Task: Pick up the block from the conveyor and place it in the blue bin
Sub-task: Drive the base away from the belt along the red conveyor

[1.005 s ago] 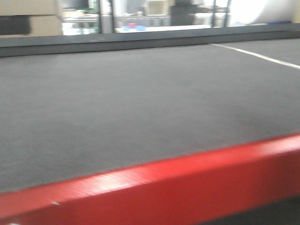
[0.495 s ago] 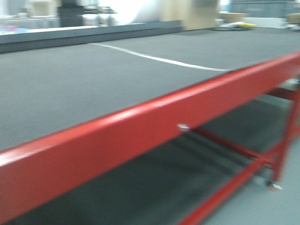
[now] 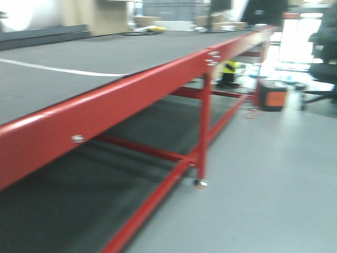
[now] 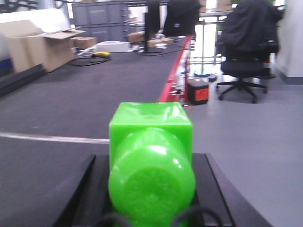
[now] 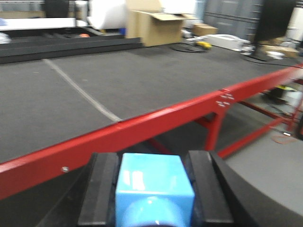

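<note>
In the front view we are looking along the conveyor (image 3: 79,52) at the left. Its dark grey belt is carrying a white line (image 3: 63,70), the red frame (image 3: 131,97) is running beside it, and an orange-and-black box (image 3: 271,97) is sitting on the floor further right. This view is coming out blurred, so we are leaving finer detail aside. In the left wrist view, the left gripper (image 4: 151,189) is clamping a green block (image 4: 150,142) between its black fingers (image 4: 87,189) — the block is sitting in the jaws, off the belt, with the belt showing behind it at the left and grey floor at the right. Its long axis is running straight out from the camera, the rounded end facing us and the squared end pointing away down the conveyor. In the right wrist view, the right gripper (image 5: 152,189) is squeezing a blue block (image 5: 154,182) the same way — squared end pointing forward toward the red frame and belt, a rounded end just showing nearest us. Its axis appears to be lying along the fingers, though the block is running off the bottom edge.
</note>
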